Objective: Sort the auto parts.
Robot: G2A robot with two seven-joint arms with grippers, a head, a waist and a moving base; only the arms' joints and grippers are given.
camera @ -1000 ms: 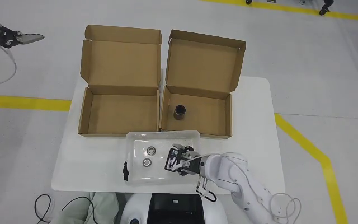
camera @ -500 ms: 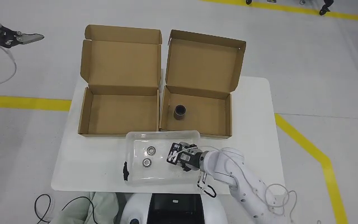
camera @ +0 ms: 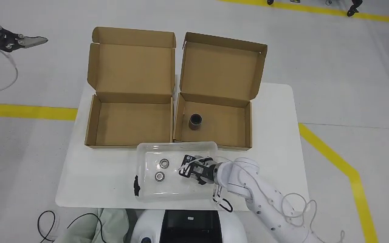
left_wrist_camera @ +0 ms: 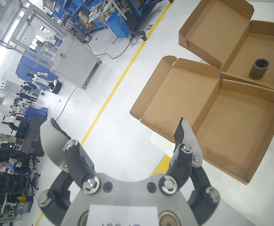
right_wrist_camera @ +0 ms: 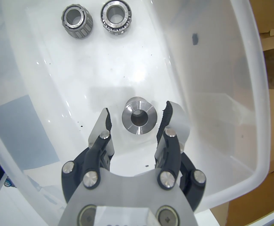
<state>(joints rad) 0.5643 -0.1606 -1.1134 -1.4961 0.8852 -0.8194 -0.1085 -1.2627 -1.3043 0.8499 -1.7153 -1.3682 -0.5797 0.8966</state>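
**Right fingers straddling a steel sleeve in the bin**

I am working over the white table (camera: 273,121), where two open cardboard boxes are sitting side by side at the back. The left-hand box (camera: 130,124) is bare. The right-hand box (camera: 225,124) is holding one dark cylinder (camera: 195,121), standing on end. Just in front of both, the clear bin (camera: 176,144) is carrying what is left to sort.

My right gripper (right_wrist_camera: 137,117) is sitting low inside that bin, fingers spread, with a flanged steel sleeve (right_wrist_camera: 139,118) between them and a gap showing on either side. Two roller bearings (right_wrist_camera: 77,22) (right_wrist_camera: 116,18) are lying together, well apart from it.

I am judging the sleeve to be solid, heavy for its bulk, rigid and slick. I am thinking the grip belongs square across the wide flange, pads flat, since the polished taper could squirt out of a skewed pinch.

My left gripper (left_wrist_camera: 117,128) is hanging off beyond the table, fingers wide and holding nothing.
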